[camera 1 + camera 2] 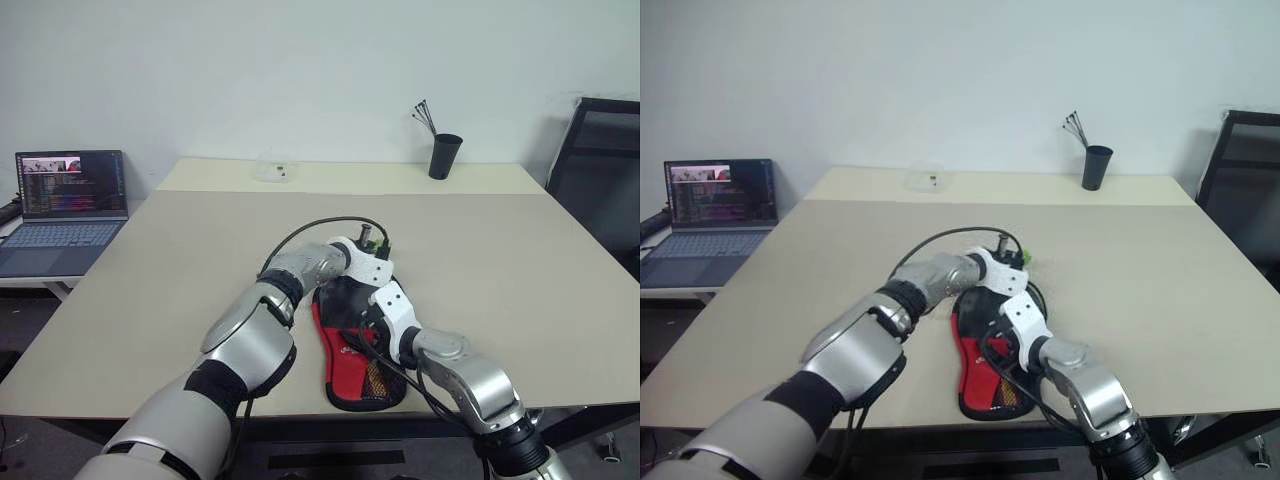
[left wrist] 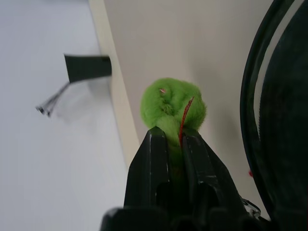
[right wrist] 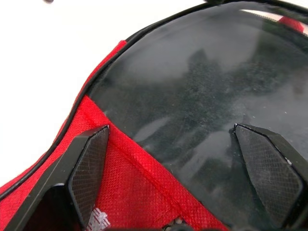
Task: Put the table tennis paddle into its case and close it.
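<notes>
The case (image 1: 352,368), a black pouch with a red lower part, lies flat near the table's front edge. My left gripper (image 2: 174,132) reaches across to the case's far end and is shut on a small fuzzy green ball (image 2: 168,103) with a red thread, right beside the case's black rim (image 2: 276,120). The right gripper (image 3: 171,130) stands open low over the case, one finger (image 3: 89,168) above the red fabric and the other above the black part. The table tennis paddle is hidden.
The beige table (image 1: 500,260) stretches wide around the case. A black cup with sticks (image 1: 444,155) and a small clear box (image 1: 272,171) stand at its far edge. A laptop (image 1: 70,200) sits on a side desk to the left, a black chair (image 1: 600,165) on the right.
</notes>
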Robot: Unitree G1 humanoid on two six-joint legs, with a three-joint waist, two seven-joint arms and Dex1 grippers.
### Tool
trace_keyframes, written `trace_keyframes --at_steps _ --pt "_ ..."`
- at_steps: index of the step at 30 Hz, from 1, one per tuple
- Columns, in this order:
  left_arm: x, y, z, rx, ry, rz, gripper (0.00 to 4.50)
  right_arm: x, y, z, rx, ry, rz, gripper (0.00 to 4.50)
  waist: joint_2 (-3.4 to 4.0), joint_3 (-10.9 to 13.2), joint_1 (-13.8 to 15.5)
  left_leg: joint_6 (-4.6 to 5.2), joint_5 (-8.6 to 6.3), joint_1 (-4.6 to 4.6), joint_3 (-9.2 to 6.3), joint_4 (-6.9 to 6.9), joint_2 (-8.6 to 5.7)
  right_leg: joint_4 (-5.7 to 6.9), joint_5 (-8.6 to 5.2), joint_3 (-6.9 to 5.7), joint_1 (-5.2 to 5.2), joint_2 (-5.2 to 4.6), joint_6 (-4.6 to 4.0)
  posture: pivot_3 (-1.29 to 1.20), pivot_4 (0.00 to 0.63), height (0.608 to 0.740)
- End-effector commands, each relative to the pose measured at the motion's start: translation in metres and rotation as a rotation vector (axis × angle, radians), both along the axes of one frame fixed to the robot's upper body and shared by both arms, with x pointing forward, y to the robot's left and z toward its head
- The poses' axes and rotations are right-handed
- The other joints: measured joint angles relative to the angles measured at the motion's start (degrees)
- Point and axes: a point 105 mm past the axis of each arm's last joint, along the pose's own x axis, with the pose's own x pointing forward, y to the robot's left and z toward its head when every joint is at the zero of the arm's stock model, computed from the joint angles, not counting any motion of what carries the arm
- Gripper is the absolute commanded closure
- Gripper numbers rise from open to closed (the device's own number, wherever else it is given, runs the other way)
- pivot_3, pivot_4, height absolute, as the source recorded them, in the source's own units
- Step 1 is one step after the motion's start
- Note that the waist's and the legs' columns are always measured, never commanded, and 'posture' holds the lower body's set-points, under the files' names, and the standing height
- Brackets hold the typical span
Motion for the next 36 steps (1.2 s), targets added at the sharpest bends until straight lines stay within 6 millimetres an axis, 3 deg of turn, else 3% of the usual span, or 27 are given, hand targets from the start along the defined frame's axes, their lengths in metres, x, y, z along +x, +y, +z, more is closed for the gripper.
trace_keyframes --at_steps 1,9,14,23,26,36 --pt "-0.018 -0.051 0.041 -0.039 -0.155 -0.201 4.49 -0.028 0.004 -0.056 -0.083 0.236 0.028 0.0 0.0 0.0 0.0 0.0 0.0 0.0 -0.01 -0.02 0.0 -0.04 0.0 0.0 0.0 0.0 0.0 0.0 0.15 0.74" --pt "-0.031 -0.07 0.036 -0.008 -0.198 -0.295 4.49 -0.033 0.008 -0.057 -0.077 0.244 0.033 0.0 0.0 0.0 0.0 -0.01 -0.01 -0.02 0.0 -0.16 0.0 -0.23 0.01 -0.01 0.01 0.0 0.02 0.0 0.15 0.74" --pt "-0.043 -0.08 0.022 0.02 -0.172 -0.364 4.49 -0.035 0.009 -0.057 -0.075 0.249 0.033 0.0 0.0 0.0 0.0 -0.06 -0.05 -0.04 0.01 -0.16 0.0 -0.3 -0.01 -0.02 0.03 0.0 0.05 0.0 0.15 0.74" --pt "-0.044 -0.08 0.014 0.018 -0.133 -0.35 4.49 -0.034 0.009 -0.056 -0.075 0.243 0.03 0.0 0.09 -0.2 0.0 -0.09 -0.09 -0.03 0.04 -0.16 0.0 -0.31 -0.02 -0.01 0.04 0.02 0.06 0.0 0.15 0.74" --pt "-0.042 -0.076 0.007 0.009 -0.042 -0.306 4.49 -0.033 0.009 -0.056 -0.076 0.241 0.029 0.0 0.1 -0.3 0.0 -0.09 -0.09 -0.03 0.04 -0.16 0.0 -0.32 -0.03 -0.01 0.05 0.03 0.06 0.0 0.15 0.74" --pt "-0.022 -0.054 0.018 -0.236 0.166 -0.099 0.9 -0.026 0.009 -0.05 -0.085 0.22 0.035 0.0 0.22 -0.4 -0.4 -0.08 -0.09 0.04 0.13 -0.15 0.06 -0.27 -0.02 0.06 0.05 0.05 0.06 0.0 0.15 0.74"
